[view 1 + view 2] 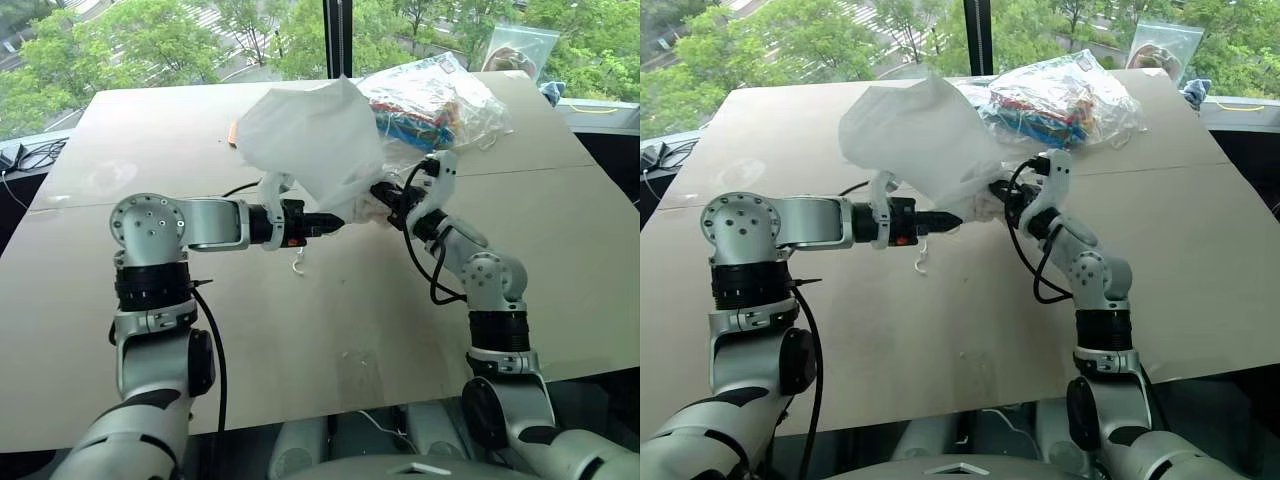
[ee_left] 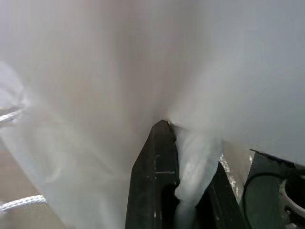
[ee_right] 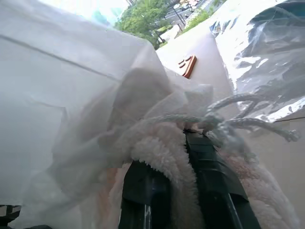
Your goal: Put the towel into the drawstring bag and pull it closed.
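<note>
The white, thin drawstring bag [image 1: 310, 140] is lifted off the table, billowing up between my two grippers. My left gripper [image 1: 335, 222] is shut on a bunched fold of the bag's fabric [image 2: 193, 164]. My right gripper [image 1: 385, 195] faces it from the right, shut on the fluffy off-white towel [image 3: 162, 152] together with the bag's mouth. The bag's knotted white cords [image 3: 238, 125] lie across the right fingers. One cord end [image 1: 298, 265] dangles below the left gripper. Most of the towel is hidden by the bag's fabric.
A clear plastic bag with colourful contents [image 1: 430, 100] lies right behind the drawstring bag. A smaller clear bag [image 1: 520, 50] leans at the far right corner. A small orange item [image 1: 232, 133] sits behind the bag's left side. The tan table [image 1: 300, 350] ends near me.
</note>
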Motion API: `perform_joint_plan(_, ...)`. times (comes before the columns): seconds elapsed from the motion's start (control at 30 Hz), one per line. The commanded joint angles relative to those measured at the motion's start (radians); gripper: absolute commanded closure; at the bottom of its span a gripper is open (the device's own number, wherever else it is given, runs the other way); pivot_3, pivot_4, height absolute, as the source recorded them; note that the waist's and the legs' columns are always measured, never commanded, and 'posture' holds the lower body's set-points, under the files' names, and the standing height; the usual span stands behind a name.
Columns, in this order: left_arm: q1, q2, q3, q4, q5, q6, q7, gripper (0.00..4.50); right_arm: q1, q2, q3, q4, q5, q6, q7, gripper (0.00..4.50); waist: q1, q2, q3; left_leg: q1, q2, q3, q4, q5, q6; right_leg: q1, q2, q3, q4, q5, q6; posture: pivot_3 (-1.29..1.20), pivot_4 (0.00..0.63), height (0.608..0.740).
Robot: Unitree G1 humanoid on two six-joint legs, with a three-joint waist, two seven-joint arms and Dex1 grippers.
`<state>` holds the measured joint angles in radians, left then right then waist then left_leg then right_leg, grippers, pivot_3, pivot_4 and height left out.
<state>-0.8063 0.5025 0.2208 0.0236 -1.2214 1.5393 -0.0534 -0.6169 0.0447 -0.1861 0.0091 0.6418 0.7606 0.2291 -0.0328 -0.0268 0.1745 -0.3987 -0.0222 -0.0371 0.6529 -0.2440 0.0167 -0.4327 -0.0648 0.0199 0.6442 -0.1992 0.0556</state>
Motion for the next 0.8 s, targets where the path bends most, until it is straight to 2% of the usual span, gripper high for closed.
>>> perform_joint_plan(0.03,-0.027,-0.006,-0.019,-0.064,0.053,-0.133,-0.129,4.5,-0.02,-0.032,-0.004,-0.074,0.036,0.017,0.018,4.47,-0.001,0.0,0.0,0.0,0.0,0.0,0.0,0.0,0.0,0.0,0.0,0.0,0.0,0.0,0.0,0.0,0.15,0.74)
perform_joint_plan(0.1,-0.051,-0.01,-0.029,-0.069,0.068,-0.179,-0.201,4.5,-0.01,-0.062,0.05,-0.116,0.026,0.037,0.05,4.47,-0.001,0.0,0.0,0.0,-0.001,0.0,0.0,0.0,0.0,0.0,0.0,0.0,0.0,0.0,0.0,0.0,0.15,0.74)
perform_joint_plan(0.23,-0.14,-0.01,-0.017,0.005,0.036,-0.099,-0.247,4.5,0.017,-0.128,0.135,-0.21,0.023,0.075,0.099,4.47,-0.009,0.001,0.0,0.0,-0.001,0.0,0.0,0.0,0.0,0.0,0.002,0.0,0.0,0.0,0.0,0.0,0.15,0.74)
perform_joint_plan(0.33,-0.246,-0.057,0.101,0.196,-0.094,0.015,-0.199,4.5,0.038,-0.125,0.078,-0.297,0.14,0.15,0.075,4.47,-0.007,0.0,0.0,-0.001,-0.001,-0.001,0.0,-0.002,0.003,0.0,0.002,-0.001,0.0,0.0,0.0,0.0,0.15,0.74)
perform_joint_plan(0.53,-0.265,-0.04,0.143,0.323,-0.168,0.075,-0.115,4.5,0.097,-0.143,-0.07,-0.377,0.391,0.323,-0.051,4.47,-0.007,0.0,0.0,0.0,0.0,-0.001,0.0,-0.003,0.005,0.0,0.001,-0.001,0.0,0.0,0.0,0.0,0.15,0.74)
perform_joint_plan(0.67,-0.201,0.0,0.102,0.204,-0.074,0.06,-0.14,4.5,0.154,-0.225,-0.129,-0.434,0.537,0.415,-0.125,4.47,-0.008,0.001,0.0,0.0,0.0,0.0,0.0,-0.003,0.005,0.0,0.001,-0.001,0.0,0.0,0.0,0.0,0.15,0.74)
perform_joint_plan(0.8,-0.161,-0.008,0.091,0.184,-0.119,0.075,-0.141,4.5,0.177,-0.297,-0.124,-0.448,0.618,0.456,-0.179,4.47,-0.006,0.001,0.0,0.0,0.001,0.001,0.0,-0.003,0.005,0.0,0.001,0.0,0.0,0.0,0.0,0.0,0.15,0.74)
